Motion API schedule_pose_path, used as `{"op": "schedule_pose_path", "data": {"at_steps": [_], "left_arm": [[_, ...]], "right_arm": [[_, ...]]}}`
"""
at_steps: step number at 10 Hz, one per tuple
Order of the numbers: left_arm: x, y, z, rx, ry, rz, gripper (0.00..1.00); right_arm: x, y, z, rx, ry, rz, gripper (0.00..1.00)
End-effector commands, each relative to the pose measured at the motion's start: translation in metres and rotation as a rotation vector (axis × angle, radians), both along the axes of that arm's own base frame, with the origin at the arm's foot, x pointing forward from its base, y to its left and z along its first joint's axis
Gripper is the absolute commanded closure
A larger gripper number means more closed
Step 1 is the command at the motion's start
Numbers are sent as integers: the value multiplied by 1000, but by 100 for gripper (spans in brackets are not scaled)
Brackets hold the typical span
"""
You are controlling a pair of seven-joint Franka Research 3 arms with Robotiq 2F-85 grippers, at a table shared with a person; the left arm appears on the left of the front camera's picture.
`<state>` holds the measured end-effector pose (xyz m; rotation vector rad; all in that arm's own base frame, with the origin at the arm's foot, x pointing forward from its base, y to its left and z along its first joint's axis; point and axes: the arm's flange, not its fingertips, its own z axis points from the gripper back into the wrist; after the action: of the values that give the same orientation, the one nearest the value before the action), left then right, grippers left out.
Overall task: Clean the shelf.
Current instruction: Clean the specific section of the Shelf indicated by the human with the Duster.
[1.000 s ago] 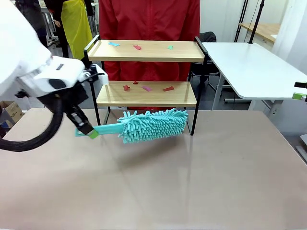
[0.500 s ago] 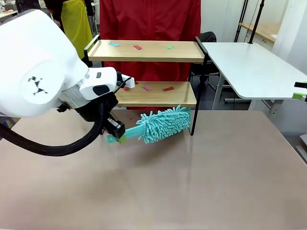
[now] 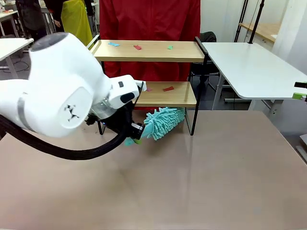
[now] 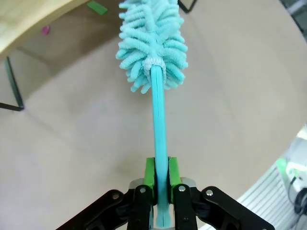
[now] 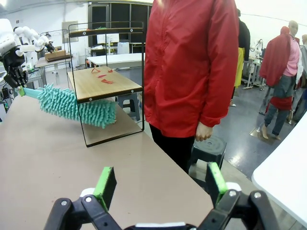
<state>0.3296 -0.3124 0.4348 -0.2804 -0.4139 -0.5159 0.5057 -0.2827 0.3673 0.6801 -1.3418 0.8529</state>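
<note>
Now we see the shelf [image 3: 148,50] at the table's [image 3: 216,167] far edge: light boards, black frame, scraps [image 3: 137,47] on both tiers. Left gripper [image 4: 161,173] clamps the duster [image 3: 163,122], head below the lower board; right gripper [image 5: 160,182] gapes wide.

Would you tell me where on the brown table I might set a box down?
The brown table is bare on the near side and right of the shelf. Crowded at the shelf's foot, where the left gripper holds the duster; paper scraps dot both boards.
</note>
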Motion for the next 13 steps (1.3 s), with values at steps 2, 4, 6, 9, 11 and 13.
{"op": "schedule_pose_path", "data": {"at_steps": [2, 4, 6, 9, 11, 13], "left_arm": [[16, -36, -6, 5, -52, 90, 86], [27, -55, -15, 63, 51, 2, 86], [13, -27, -9, -6, -21, 56, 86], [17, -68, -22, -24, 18, 145, 86], [21, -78, -26, -100, -2, 241, 86], [26, -90, -33, -162, 6, 271, 86]], "right_arm": [[0, 3, 7, -14, 21, -14, 0], [0, 3, 7, -14, 21, -14, 0], [0, 3, 7, -14, 21, -14, 0], [0, 3, 7, -14, 21, -14, 0], [0, 3, 7, -14, 21, -14, 0], [0, 3, 7, -14, 21, -14, 0]]}}
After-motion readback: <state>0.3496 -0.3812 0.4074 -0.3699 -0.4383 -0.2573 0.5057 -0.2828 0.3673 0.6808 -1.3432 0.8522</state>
